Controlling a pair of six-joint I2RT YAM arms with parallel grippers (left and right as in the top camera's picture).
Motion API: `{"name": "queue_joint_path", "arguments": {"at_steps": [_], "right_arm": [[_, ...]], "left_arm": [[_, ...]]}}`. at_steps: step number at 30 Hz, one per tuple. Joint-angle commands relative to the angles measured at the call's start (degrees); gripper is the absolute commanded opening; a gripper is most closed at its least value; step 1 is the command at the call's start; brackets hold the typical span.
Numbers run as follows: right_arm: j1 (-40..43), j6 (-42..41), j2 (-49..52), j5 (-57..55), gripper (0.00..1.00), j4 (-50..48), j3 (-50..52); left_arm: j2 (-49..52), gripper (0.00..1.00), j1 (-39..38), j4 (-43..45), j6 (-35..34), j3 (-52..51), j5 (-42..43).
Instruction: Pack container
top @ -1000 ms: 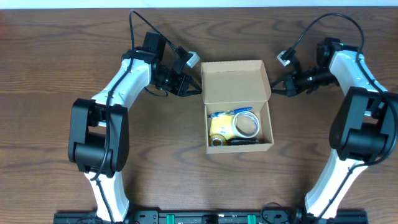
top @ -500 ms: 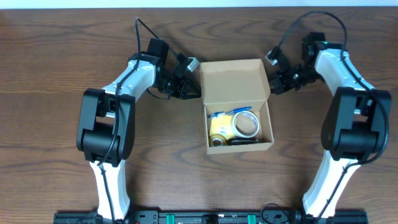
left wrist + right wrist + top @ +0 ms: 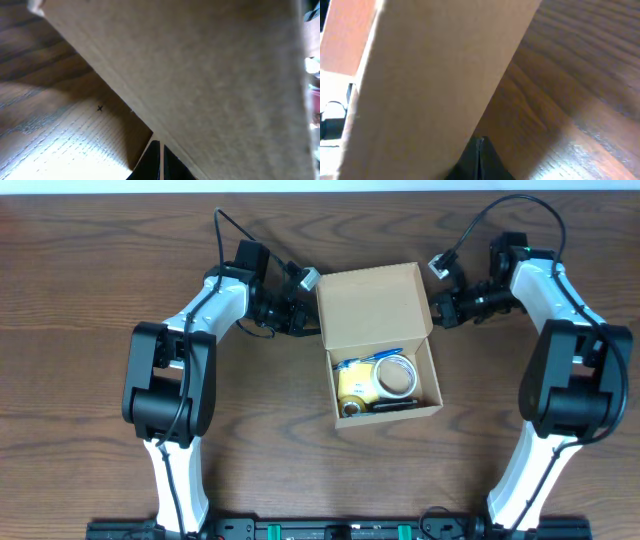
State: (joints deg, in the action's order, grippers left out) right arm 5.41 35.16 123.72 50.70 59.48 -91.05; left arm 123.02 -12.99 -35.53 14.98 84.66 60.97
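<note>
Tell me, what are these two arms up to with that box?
Two robot arms are working on a small cardboard box on a wooden table. The box is open, its flap lid raised, and inside lie a roll of tape, a yellow item and a blue pen. The left fingers and right fingers, both shut, sit against opposite edges of the flap, probably to fold it closed.

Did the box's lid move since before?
Yes. In the overhead view, the lid has shifted: its far edge now sits closer to the far edge of the table.
</note>
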Motion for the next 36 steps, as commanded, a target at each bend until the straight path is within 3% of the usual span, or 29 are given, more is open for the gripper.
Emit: {"name": "queue_joint_path", "arguments": {"at_steps": [1, 7, 19, 25, 30, 34, 36], "right_arm": [[-0.46, 3.98, 0.15, 7.41, 0.01, 0.74, 0.11], [-0.46, 4.81, 0.15, 7.41, 0.01, 1.86, 0.09], [-0.02, 4.00, 0.13, 5.25, 0.01, 3.61, -3.65], [-0.02, -0.02, 0.13, -1.68, 0.01, 5.29, -9.14], [0.15, -8.24, 0.13, -8.59, 0.05, 3.67, -12.66], [0.92, -12.11, 0.13, -10.23, 0.22, 2.84, -14.40], [1.84, -15.69, 0.13, -10.43, 0.48, 1.77, -15.04]], "left_arm": [[-0.04, 0.06, -0.52, 0.24, 0.02, 0.87, 5.33], [-0.04, 0.06, -0.52, -0.04, 0.66, 4.04, 13.90], [-0.55, 0.06, -0.59, -3.10, 0.31, 7.78, 16.87], [-2.05, 0.06, -0.59, -3.65, 0.48, 7.78, 17.09], [-4.44, 0.06, -0.87, -6.56, 2.71, 7.78, 17.00], [-7.08, 0.06, -2.01, -10.56, 5.44, 7.78, 15.85], [-8.68, 0.06, -2.99, -13.70, 7.04, 7.78, 13.94]]}}
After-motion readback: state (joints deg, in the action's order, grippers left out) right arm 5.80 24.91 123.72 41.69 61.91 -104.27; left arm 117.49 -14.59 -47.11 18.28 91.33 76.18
